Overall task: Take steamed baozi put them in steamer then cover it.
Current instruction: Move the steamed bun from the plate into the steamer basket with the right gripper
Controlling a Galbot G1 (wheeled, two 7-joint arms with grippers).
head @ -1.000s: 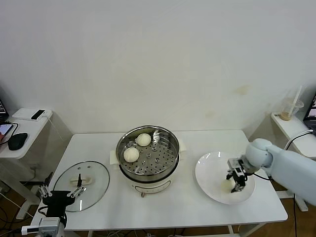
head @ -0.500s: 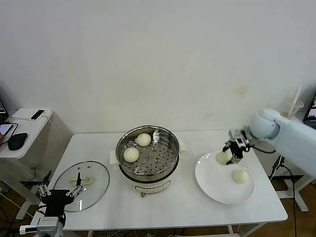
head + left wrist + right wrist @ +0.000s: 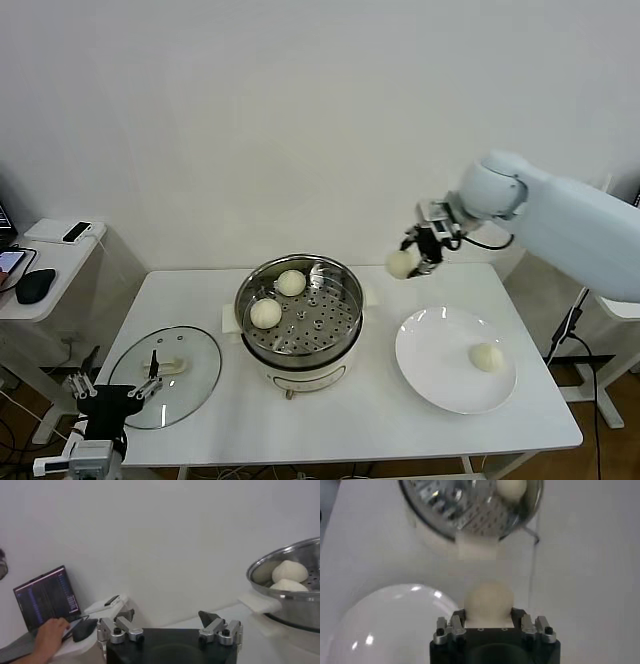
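The white worktop (image 3: 350, 420) carried everything: the steamer (image 3: 299, 316) stood at its centre on a white base, the cover (image 3: 165, 376) lay flat near the robot's left corner, and a white plate (image 3: 440, 380) sat on the right side. The right end effector (image 3: 418, 256) hung in the air above the gap between steamer and plate, its fingers closed on one baozi (image 3: 402, 264); the right wrist view showed that bun (image 3: 489, 598) seated between the two fingers, with the steamer's perforated tray (image 3: 470, 505) ahead of it. Judged from this, the open pot lay toward the robot's left of, and below, the held bun, so the coming move called for travel leftward and then down. Two buns (image 3: 266, 313) (image 3: 291, 283) already sat on the tray's left half, touching neither each other nor the held one; the tray's right half, nearest the carrying arm, looked free. One bun (image 3: 486, 357) was on the plate, well apart from the pot. The left end effector (image 3: 112, 392) waited high at the worktop's left edge beside the cover, fingers spread and holding nothing. A plain white wall stood behind, with a side table (image 3: 50, 280) further left.
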